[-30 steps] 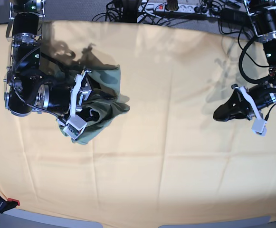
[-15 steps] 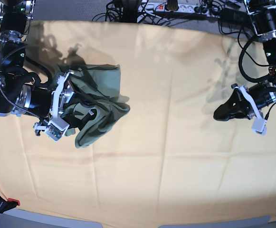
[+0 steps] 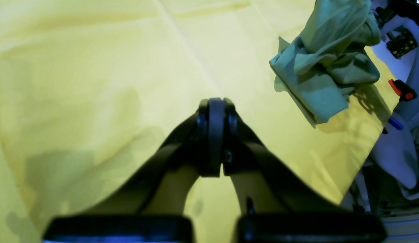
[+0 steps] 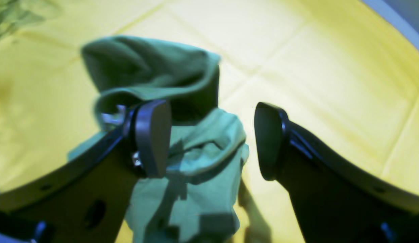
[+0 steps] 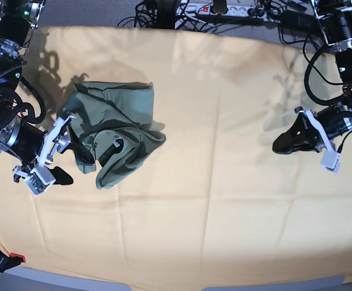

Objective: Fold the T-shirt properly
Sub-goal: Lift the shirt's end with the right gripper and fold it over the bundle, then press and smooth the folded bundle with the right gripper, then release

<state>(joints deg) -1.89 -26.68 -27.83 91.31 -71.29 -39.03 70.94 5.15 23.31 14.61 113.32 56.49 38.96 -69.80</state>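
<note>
Lying bunched on the tabletop (image 5: 224, 212), the T-shirt (image 5: 118, 130) is sitting just beside the right claw (image 5: 57, 151), gaping wide and empty; the left claw (image 5: 285, 144) is hanging well apart, pinched shut, holding nothing; grabbing several layers risks dragging the heap, not spreading it

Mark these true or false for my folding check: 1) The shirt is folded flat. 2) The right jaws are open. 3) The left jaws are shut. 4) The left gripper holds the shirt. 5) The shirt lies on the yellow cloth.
1) False: the shirt is a crumpled heap.
2) True: the right gripper has its jaws wide apart, gripping nothing.
3) True: the left gripper has its jaws pressed together.
4) False: it is far from the shirt, over bare cloth.
5) True.
</note>
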